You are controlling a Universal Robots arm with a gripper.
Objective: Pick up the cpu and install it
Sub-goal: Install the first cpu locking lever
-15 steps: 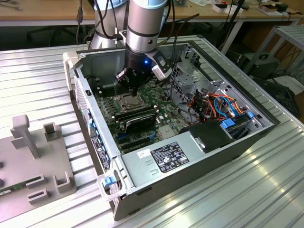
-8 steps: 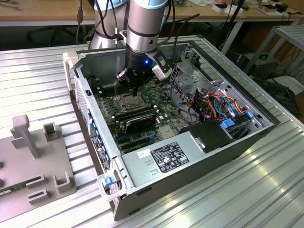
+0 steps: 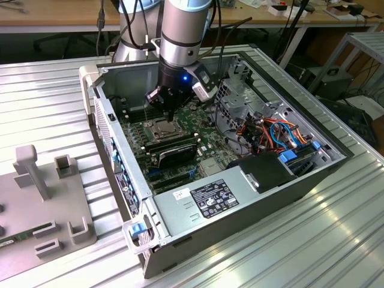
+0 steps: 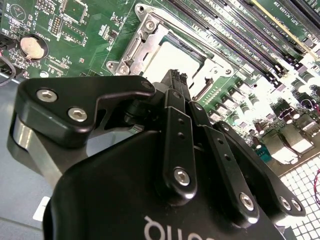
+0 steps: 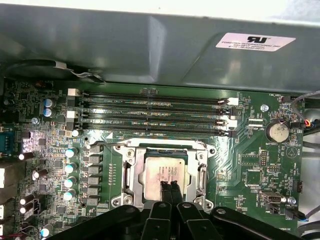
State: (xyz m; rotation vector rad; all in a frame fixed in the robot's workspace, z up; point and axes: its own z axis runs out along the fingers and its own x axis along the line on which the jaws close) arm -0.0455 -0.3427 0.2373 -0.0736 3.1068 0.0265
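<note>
The computer case (image 3: 240, 204) surrounds the gripper (image 5: 170, 186), with the motherboard (image 5: 250, 165) spread beneath it. Just under the fingertips sits the socket frame (image 5: 131, 170), and in it the cpu (image 5: 165, 167) — fingers pinched together, holding nothing. Likely hazard: a sideways nudge from the tips could skew the chip and bend contacts.

The grey tubular robot arm (image 3: 182, 24), ringed in pale blue at its joint, comes down almost vertically over the dull silver-grey square cpu (image 5: 167, 170). A blue light glows on its black wrist (image 3: 183, 75). The black two-finger gripper (image 5: 170, 184) points down at the cpu. Its slim fingers (image 4: 175, 115) are pressed together, tips over the cpu's top. Whether they touch it cannot be told.
</note>
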